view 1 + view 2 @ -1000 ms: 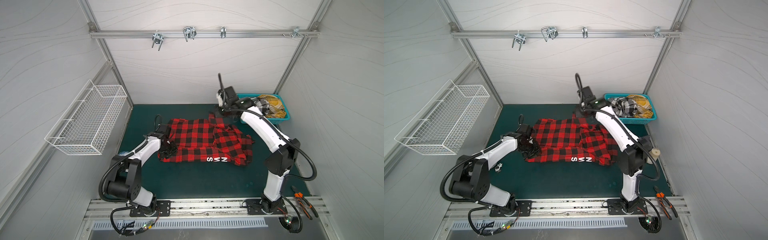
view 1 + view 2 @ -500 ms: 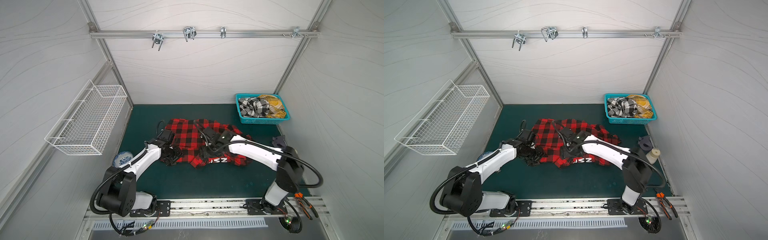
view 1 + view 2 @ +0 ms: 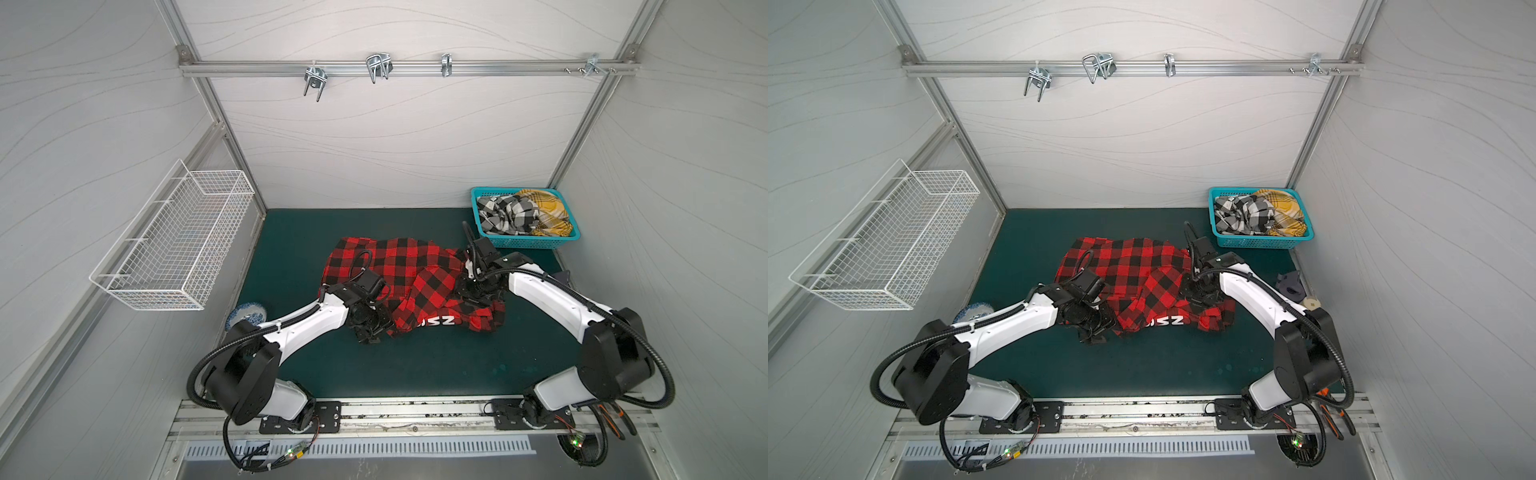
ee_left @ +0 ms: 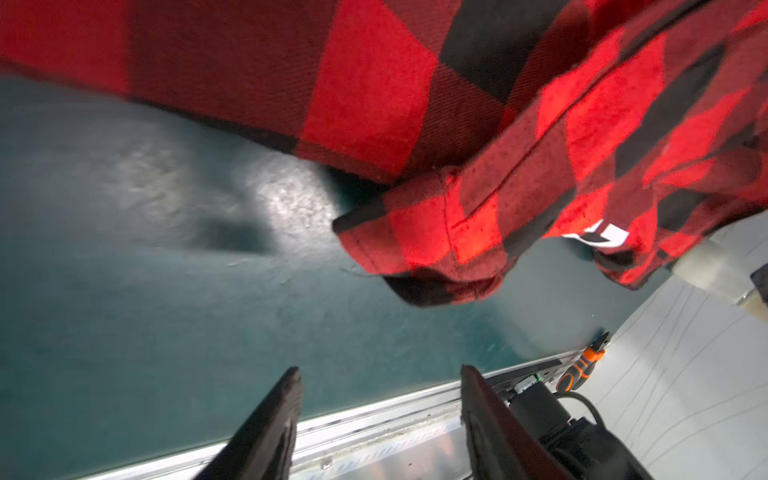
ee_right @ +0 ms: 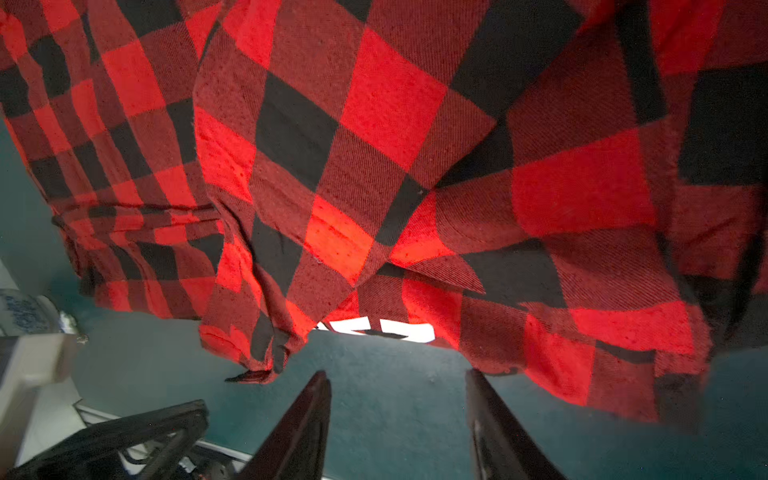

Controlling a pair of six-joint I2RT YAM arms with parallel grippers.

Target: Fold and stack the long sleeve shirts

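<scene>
- The green mat (image 3: 415, 365) is spreading under both arms, and bare mat is showing directly beneath each set of fingertips in the wrist views.
- The white wire basket (image 3: 178, 245) is hanging on the side wall, well apart from the left gripper on its outer side.
- The red-and-black shirt (image 3: 399, 266) (image 3: 1129, 266) is lying rumpled on the mat between the two grippers, with one flap folded across its middle.
- The teal basket (image 3: 523, 241) is sitting behind the right gripper, near it but not touching.
- The black-and-white check shirt (image 3: 505, 212) and the mustard-yellow plaid shirt (image 3: 544, 208) are lying bunched together in that basket.
- The left gripper (image 3: 370, 328) (image 4: 380, 370) is hovering at the shirt's near corner, jaws standing apart and empty; a sleeve cuff (image 4: 432, 241) is lying just ahead of its fingertips, not between them.
- The right gripper (image 3: 478, 291) (image 5: 395, 374) is hanging at the shirt's opposite side, jaws likewise parted with no cloth in them; the hem is lying just past its fingertips.
- The blue-and-white bowl (image 3: 247, 316) is resting beside the left arm, behind its gripper.
- The white block letters (image 3: 436, 322) (image 5: 382, 332) are showing on the hem, between both grippers.
</scene>
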